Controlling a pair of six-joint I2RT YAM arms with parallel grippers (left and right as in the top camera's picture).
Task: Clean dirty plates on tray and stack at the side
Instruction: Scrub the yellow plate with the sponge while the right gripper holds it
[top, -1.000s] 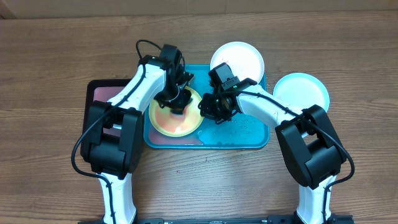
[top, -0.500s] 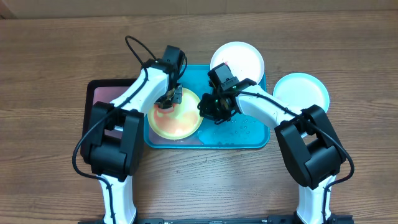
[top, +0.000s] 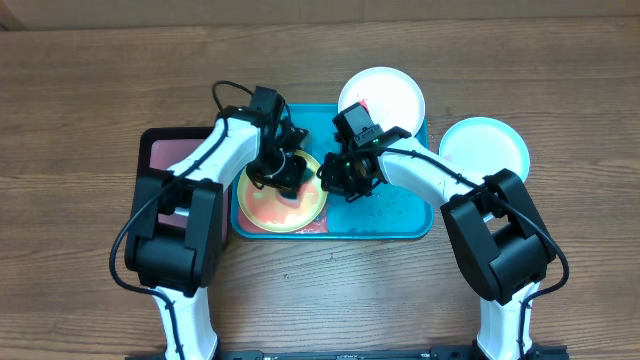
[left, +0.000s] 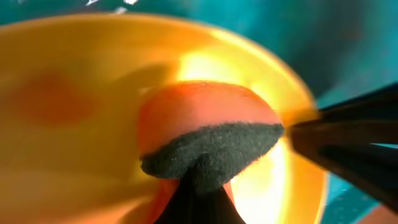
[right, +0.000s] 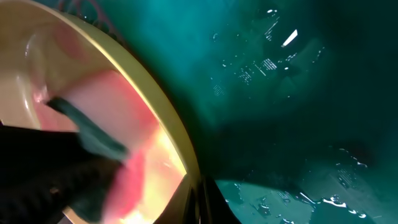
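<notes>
One yellow plate is mid-scrub: left gripper pinches the sponge, right gripper pinches its rim; smears need more passes.

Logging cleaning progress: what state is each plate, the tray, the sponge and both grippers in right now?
tray: wet, droplets on its floor.
yellow plate: on the tray, smeared red-orange.
white plate: across the tray's far edge, small red mark.
blue plate: on the table beside the tray, looks clean.
sponge: pressed on the yellow plate.
left gripper: shut on the sponge.
right gripper: shut on the yellow plate's rim.
</notes>
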